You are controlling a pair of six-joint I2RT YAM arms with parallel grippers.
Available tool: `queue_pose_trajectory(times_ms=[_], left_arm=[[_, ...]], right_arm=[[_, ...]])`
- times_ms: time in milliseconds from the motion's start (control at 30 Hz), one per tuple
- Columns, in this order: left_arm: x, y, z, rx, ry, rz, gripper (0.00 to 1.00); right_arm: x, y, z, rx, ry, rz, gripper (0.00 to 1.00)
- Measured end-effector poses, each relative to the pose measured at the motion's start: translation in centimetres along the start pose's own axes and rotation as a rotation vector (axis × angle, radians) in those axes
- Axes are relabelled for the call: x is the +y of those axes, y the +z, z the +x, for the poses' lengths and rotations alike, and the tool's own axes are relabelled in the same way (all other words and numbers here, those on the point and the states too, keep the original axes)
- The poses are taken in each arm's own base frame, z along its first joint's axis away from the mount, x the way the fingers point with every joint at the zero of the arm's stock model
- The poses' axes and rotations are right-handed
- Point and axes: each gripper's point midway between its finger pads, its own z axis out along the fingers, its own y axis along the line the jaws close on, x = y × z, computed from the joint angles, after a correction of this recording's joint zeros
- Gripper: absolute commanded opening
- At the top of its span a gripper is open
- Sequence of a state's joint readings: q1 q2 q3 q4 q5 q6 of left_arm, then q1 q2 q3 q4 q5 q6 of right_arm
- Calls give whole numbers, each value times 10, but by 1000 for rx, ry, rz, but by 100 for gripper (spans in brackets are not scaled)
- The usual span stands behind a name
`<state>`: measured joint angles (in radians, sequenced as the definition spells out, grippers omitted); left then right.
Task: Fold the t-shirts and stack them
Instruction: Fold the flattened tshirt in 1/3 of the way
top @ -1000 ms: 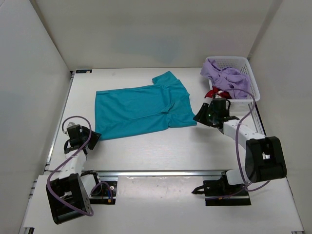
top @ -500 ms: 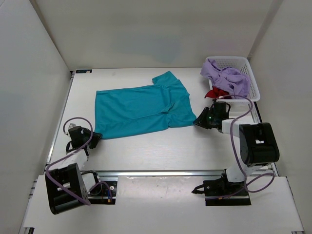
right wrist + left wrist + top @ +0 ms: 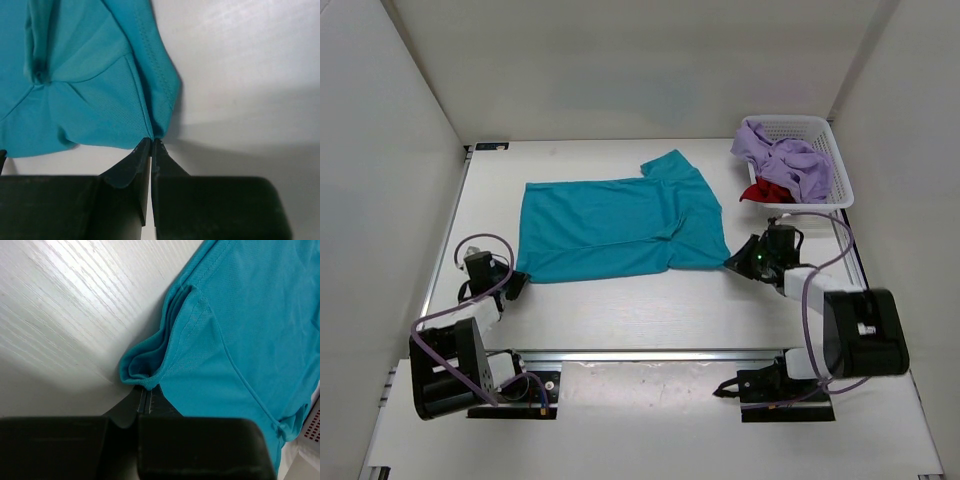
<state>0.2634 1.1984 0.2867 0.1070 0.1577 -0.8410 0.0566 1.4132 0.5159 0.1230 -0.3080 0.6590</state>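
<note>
My left jaws clamp the teal shirt [image 3: 620, 225] at its near-left corner, right jaws its near-right; tabletop [image 3: 620, 315] centre.

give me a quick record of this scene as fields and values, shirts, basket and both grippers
teal t-shirt: spread flat on the table, unfolded
lavender t-shirt: crumpled in the basket
red t-shirt: at the basket's near edge, partly under the lavender one
left gripper: shut on the teal t-shirt's near left corner
right gripper: shut on its near right corner
stack: none yet
</note>
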Motion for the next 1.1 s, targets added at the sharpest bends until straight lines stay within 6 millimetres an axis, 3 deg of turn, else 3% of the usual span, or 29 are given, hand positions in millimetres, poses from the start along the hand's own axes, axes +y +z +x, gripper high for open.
queue_pose_trajectory(times_ms=[200,333,500,567,667,700,767,867,900,933,967,1067,1100], left_arm=[[0,-5,3,7,26,-1,0],[2,-14,3,6,58,-7,0],[-3,-31,-4,-29,130,-18,0],[-7,-35,-4,-37,158,-11,15],[-6,-39,3,-26,167,-2,48],[-3,-40,4,-26,165,-7,52],[1,-42,5,-23,150,-20,64],[3,-44,5,-15,150,-31,79],[1,-45,5,-15,147,-30,79],[-1,-45,3,-17,148,-28,71],[-6,-47,1,-20,154,-17,53],[-22,-50,-4,-36,184,39,30],[-30,-51,0,-30,200,67,27]], right_arm=[[-21,-37,24,-47,21,17,0],[-35,-48,40,-35,29,63,0],[-38,-60,42,-54,28,84,0],[-43,-64,44,-61,44,87,0],[-59,-70,56,-65,74,117,22],[-60,-71,59,-69,80,118,33],[-58,-73,59,-77,66,111,44],[-52,-77,55,-75,51,107,49],[-49,-78,52,-77,40,106,49],[-46,-80,50,-75,29,110,49],[-40,-82,46,-80,9,107,43],[-10,-89,29,-106,-70,58,18],[2,-89,25,-107,-104,39,4]])
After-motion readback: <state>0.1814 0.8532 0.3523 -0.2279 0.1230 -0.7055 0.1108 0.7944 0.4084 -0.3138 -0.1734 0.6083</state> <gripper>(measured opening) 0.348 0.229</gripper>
